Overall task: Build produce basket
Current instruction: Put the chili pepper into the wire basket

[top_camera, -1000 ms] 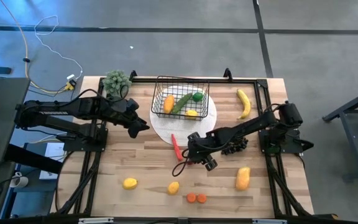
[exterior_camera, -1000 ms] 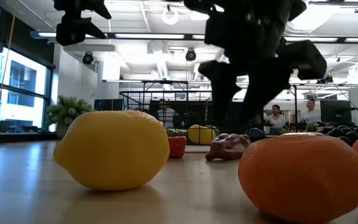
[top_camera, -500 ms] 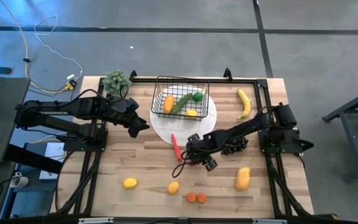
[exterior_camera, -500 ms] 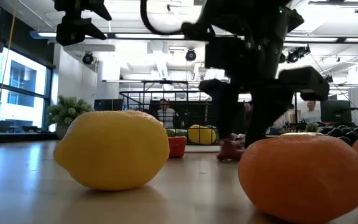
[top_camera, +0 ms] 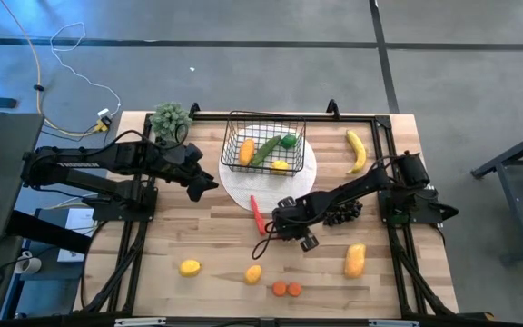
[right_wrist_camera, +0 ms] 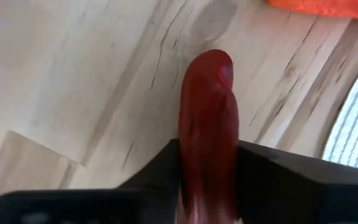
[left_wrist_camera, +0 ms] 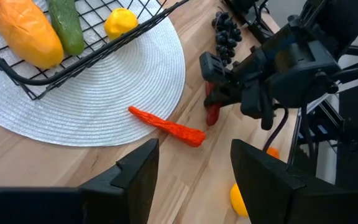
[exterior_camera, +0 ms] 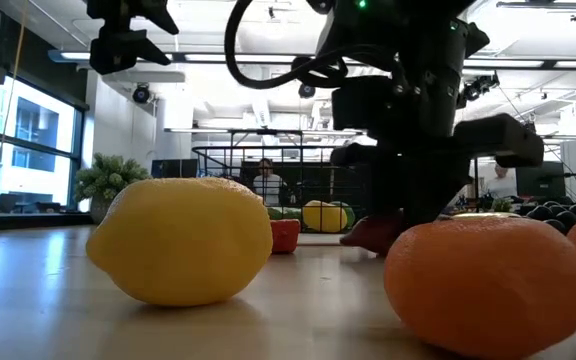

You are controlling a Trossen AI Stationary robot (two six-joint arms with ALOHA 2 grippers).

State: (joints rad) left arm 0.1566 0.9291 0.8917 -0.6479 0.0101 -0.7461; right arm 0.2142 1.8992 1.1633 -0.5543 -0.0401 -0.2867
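The black wire basket (top_camera: 263, 143) stands on a round white mat (top_camera: 234, 186) and holds an orange mango, a cucumber, a green piece and a lemon. An orange-red chilli (top_camera: 258, 213) lies by the mat's near edge and also shows in the left wrist view (left_wrist_camera: 166, 127). My right gripper (top_camera: 278, 225) is low over the table beside it, shut on a dark red chilli (right_wrist_camera: 208, 118). My left gripper (top_camera: 209, 184) hangs open and empty left of the mat. A banana (top_camera: 357, 150), grapes (top_camera: 343, 213), a mango (top_camera: 355, 260), two lemons (top_camera: 189, 268) and two oranges (top_camera: 286, 289) lie on the table. My right gripper pinches the dark red chilli between its two fingers, one on each long side (right_wrist_camera: 188, 155). The fingers (left_wrist_camera: 213, 68) slant down from the table's right side. The chilli's free end (right_wrist_camera: 210, 62) sticks out past the fingertips. It is at table height (exterior_camera: 373, 235); whether it is clear of the wood I cannot tell.
A green plant-like piece (top_camera: 171, 118) sits at the far left corner. The right arm (top_camera: 361, 186) stretches low across the table over the grapes. Bare wood lies between the mat and the near lemons.
My right gripper has come down toward the table around the dark red chilli, its fingers now on either side of it at table height. The left arm has kept still.
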